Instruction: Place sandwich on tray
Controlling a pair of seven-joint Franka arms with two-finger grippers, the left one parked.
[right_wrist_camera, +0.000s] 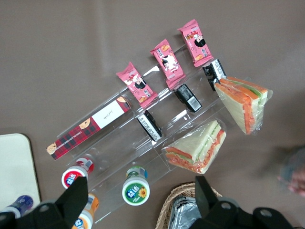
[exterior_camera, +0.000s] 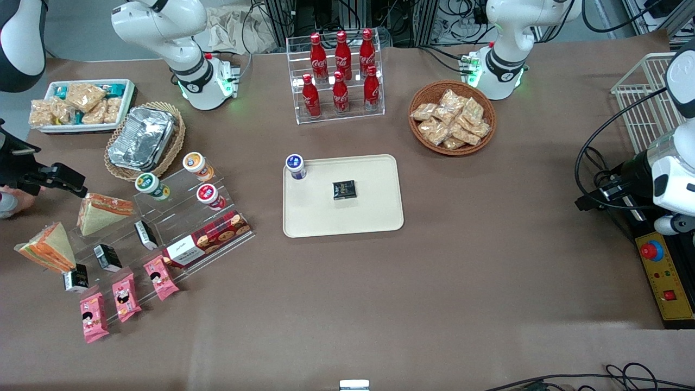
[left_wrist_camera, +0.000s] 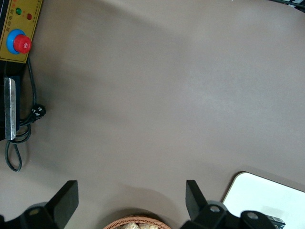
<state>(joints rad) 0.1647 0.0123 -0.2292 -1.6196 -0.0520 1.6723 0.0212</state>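
In the right wrist view the black two-finger gripper [right_wrist_camera: 139,185] was seen spread wide and holding nothing. The clear-wrapped triangular sandwich with orange, white and green filling [exterior_camera: 48,248] [right_wrist_camera: 244,102] was laid near the table's working-arm edge. The cream-beige rectangular tray [exterior_camera: 374,217] was left mostly bare.

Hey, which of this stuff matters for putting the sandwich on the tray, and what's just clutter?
Job: clear-wrapped triangular sandwich with orange-and-green filling; cream plastic tray; open gripper hovering near both sandwiches.
Clutter: redder-filled sandwich wedge, red cola bottles, foil container, wicker snack basket, pink snack packets.
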